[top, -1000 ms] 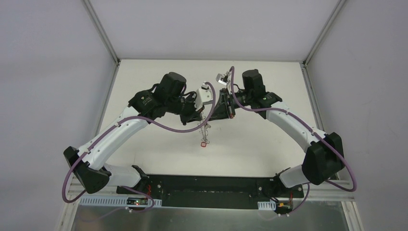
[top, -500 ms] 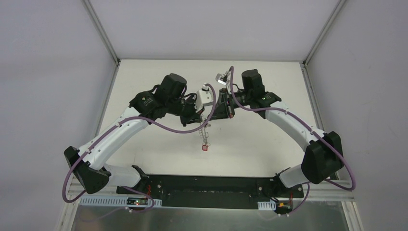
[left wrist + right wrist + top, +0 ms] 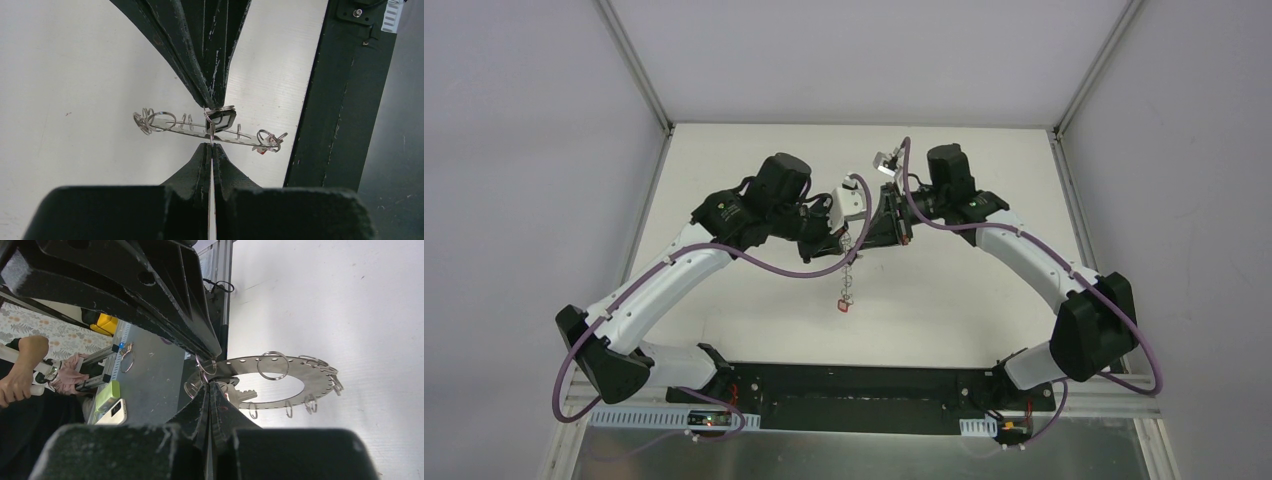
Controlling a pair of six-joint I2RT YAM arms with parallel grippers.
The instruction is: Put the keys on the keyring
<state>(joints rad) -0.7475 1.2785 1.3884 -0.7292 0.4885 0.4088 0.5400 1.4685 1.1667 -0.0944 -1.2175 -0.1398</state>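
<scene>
Above the table, left claw grips keyring; right claw pinches ring.

My two arms are built of white tubular links joined by chunky black motor housings, each trailed by a looping purple cable. They bolt to a flat black base plate edged with white slotted cable strips. My matte black wedge-shaped fingers taper to thin tips, scuffed with pale scratches

Grey keyring held aloft, red key dangling.
</scene>
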